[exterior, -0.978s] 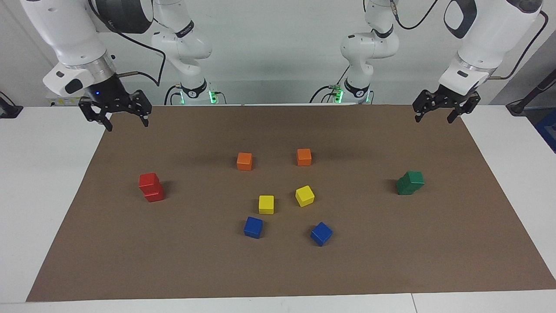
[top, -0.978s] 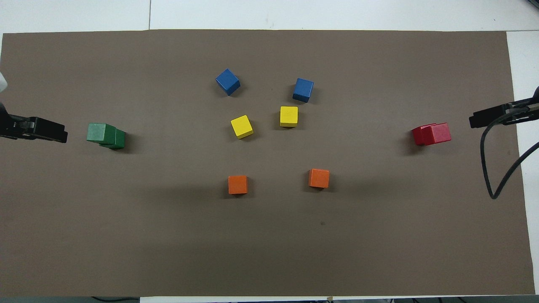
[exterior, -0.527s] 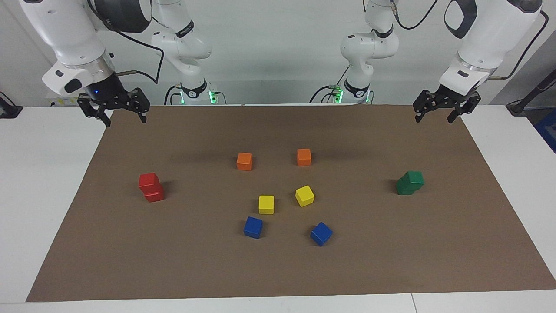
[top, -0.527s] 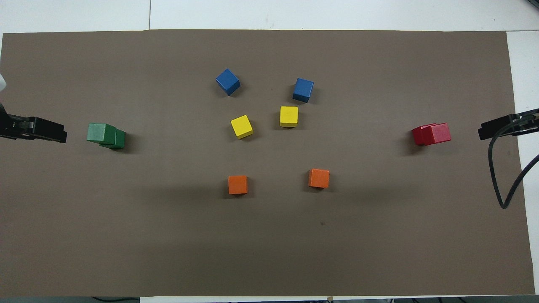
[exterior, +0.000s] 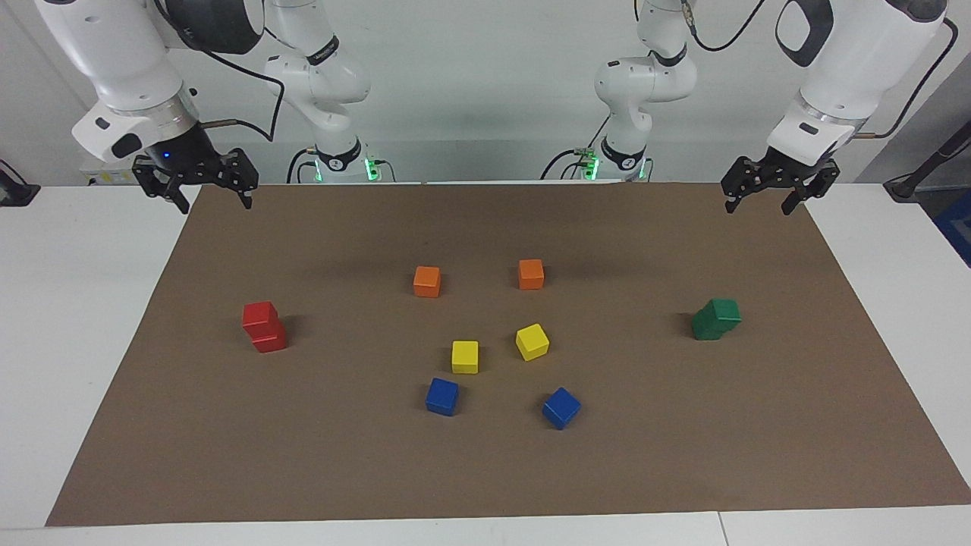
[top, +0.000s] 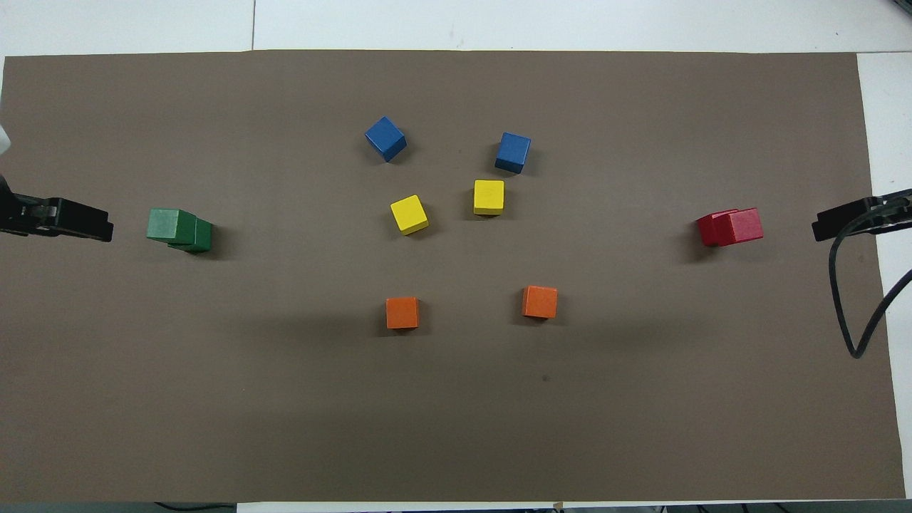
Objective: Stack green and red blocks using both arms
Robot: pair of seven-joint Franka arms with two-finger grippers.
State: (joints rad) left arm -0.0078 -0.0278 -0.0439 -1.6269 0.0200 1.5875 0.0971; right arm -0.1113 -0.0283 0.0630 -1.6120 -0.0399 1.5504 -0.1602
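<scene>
Two stacks: red blocks (exterior: 263, 327); green blocks (exterior: 716, 318); both pincers empty.

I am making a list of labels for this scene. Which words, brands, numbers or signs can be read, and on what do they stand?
No text here can be read.
Black band on the right arm: pale lettering, too small to read.
Cubes, such as the red blocks and green blocks: plain, no marks.

Two white jointed arms (exterior: 121, 68) with dark grey joint caps, black cables, and small black jaws.
</scene>
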